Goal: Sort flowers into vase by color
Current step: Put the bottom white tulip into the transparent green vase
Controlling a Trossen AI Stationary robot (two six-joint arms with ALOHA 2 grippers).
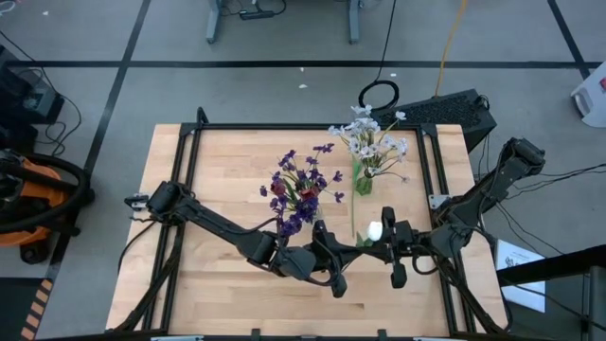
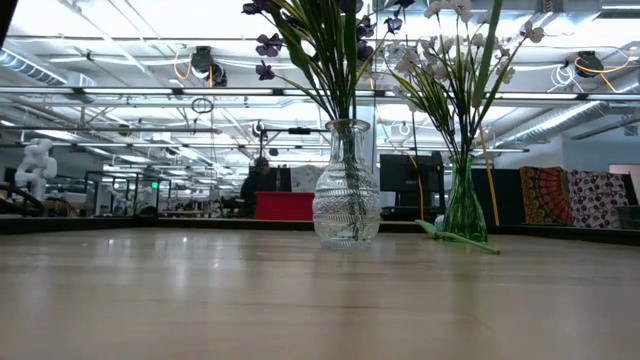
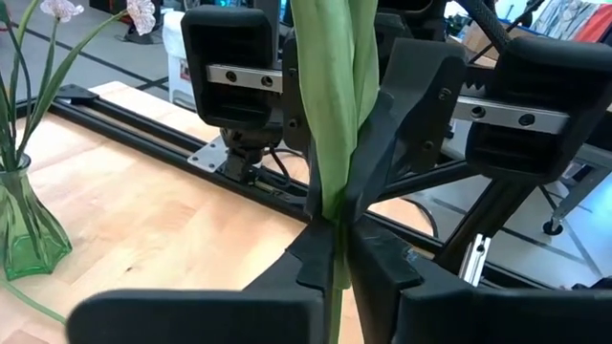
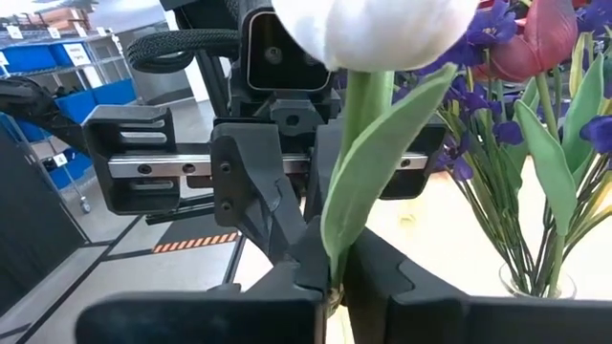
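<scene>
A white tulip [image 1: 375,230] with a green stem and leaf hangs over the table's near middle, between my two grippers, which face each other. My left gripper [image 1: 352,253] comes from the left and my right gripper [image 1: 372,248] from the right. Both are shut on its stem. A clear glass vase [image 2: 346,190] stands on its base holding purple flowers and a dark red tulip [image 1: 280,188]. To its right a green vase [image 2: 465,205] holds pale white blossoms [image 1: 369,140]. Neither gripper shows in the low view. My left gripper pinches the tulip's stem and folded leaf [image 3: 335,225] between its two fingers, coming level from the table's left, across the stem. The stem rises above the fingers, clear of the table. My right gripper pinches the stem just below the leaf's base [image 4: 335,250] between its two fingers, level from the table's right and across the stem, right opposite the left gripper. The white bud [image 4: 373,29] stands above the fingers.
A loose green stem [image 2: 458,237] lies on the table against the green vase's foot. A black frame rail [image 1: 312,127] runs round the tabletop. Bare wood [image 1: 227,170] lies left of the clear vase and along the near edge.
</scene>
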